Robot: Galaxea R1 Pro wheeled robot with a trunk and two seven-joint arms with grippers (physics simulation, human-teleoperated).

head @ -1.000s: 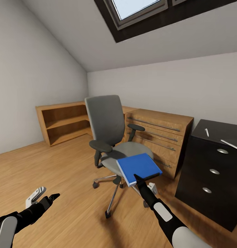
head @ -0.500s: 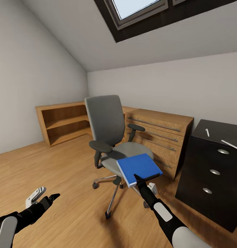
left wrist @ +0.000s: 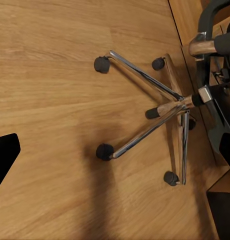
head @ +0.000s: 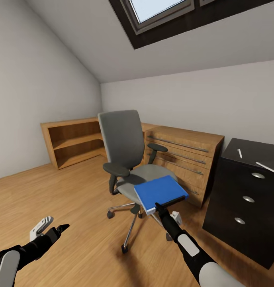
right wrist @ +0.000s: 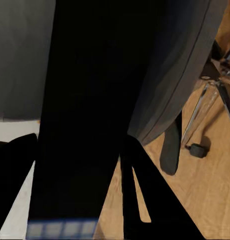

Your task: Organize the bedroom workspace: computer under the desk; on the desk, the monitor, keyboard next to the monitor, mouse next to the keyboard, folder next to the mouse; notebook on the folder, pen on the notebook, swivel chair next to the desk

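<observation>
The folder [head: 160, 191] is seen in the head view just above the front edge of the seat of the swivel chair [head: 125, 149], tilted with its near edge lower. It is gripped at that near edge by the right gripper [head: 162, 206], whose black fingers are closed on the dark spine. In the right wrist view the folder's dark underside [right wrist: 84, 115] runs between the two fingers, with the grey seat [right wrist: 180, 60] behind it; whether the folder's far part touches the seat cannot be told.

The left gripper [head: 57, 230] is held low over the wooden floor [head: 73, 207], well apart from the chair, its fingers spread and nothing between them. In the left wrist view the chair's chrome five-star base [left wrist: 165, 107] and its black casters are seen resting on the floor.

To the right of the chair a low light-wood cabinet [head: 184, 159] with long metal handles stands against the wall, and just beside it the dark three-drawer unit of the desk [head: 244, 199] is seen. On the glossy black tabletop a short white pen [head: 239, 153] lies, and nearer the right edge of the view a long pale edge, possibly the notebook [head: 267, 168], is visible. An open wooden shelf [head: 73, 139] stands in the far left corner, under the sloped ceiling with its skylight [head: 157, 10].
</observation>
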